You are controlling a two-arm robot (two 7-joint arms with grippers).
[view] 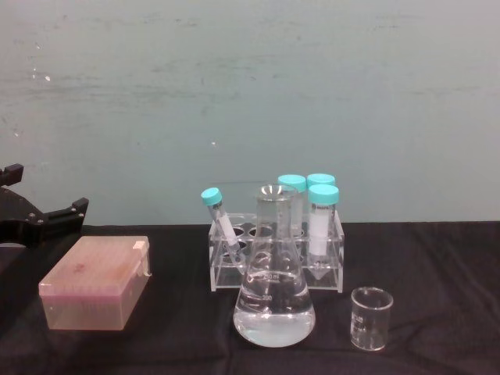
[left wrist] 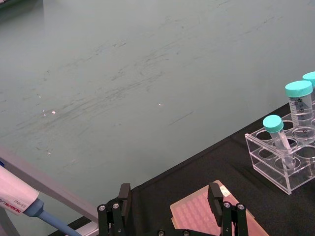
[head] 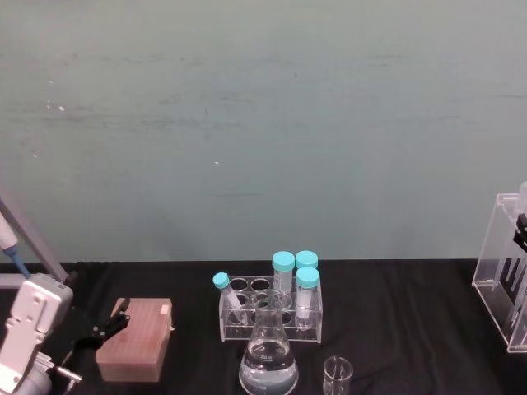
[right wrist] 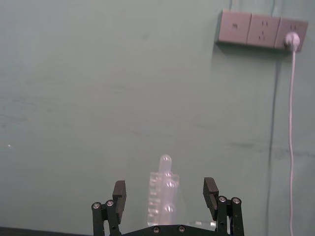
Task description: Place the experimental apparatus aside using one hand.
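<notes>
Right gripper (right wrist: 165, 186), jaws released, faces the tall clear acrylic tube stand (right wrist: 165, 209), likely to grasp it; left gripper (left wrist: 169, 191) idles open beside the pink plastic box (head: 136, 339).

teal-capped tubes (view: 323, 205), clear flask (view: 274, 308), pink box (view: 95, 283), black tablecloth (view: 445, 266)
</notes>
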